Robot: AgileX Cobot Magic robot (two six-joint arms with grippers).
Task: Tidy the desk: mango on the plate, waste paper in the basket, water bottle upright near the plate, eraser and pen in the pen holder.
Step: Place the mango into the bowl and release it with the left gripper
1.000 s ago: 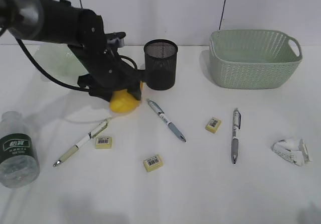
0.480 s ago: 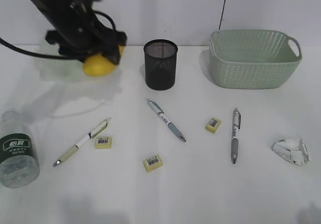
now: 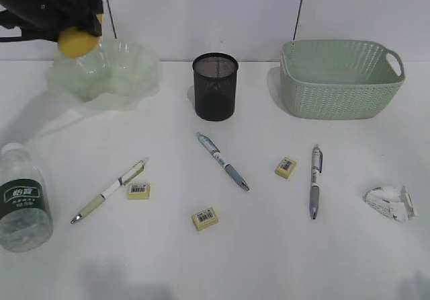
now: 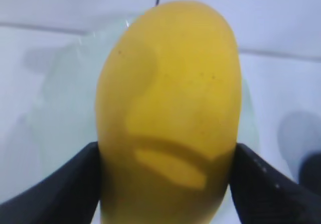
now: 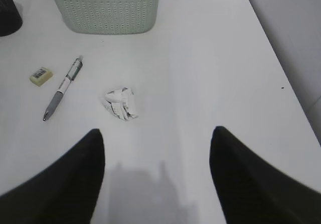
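white bench (image 3: 269, 259) against a plain wall, left jaws clamped on the mango (image 3: 76, 40), long axis upright between them, over the back-left rim of the plate (image 3: 127, 71); right jaws open, empty, waste paper (image 5: 120, 102) just ahead.

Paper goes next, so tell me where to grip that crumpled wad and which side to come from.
Probably from straight above. The waste paper lies loose on the bare desk, apart from the nearest pen, so nothing blocks a descent. Close across its narrower middle, where the crumpled folds bunch. The right gripper is open and hangs nearest to it; a side approach would likely just push the light wad along.
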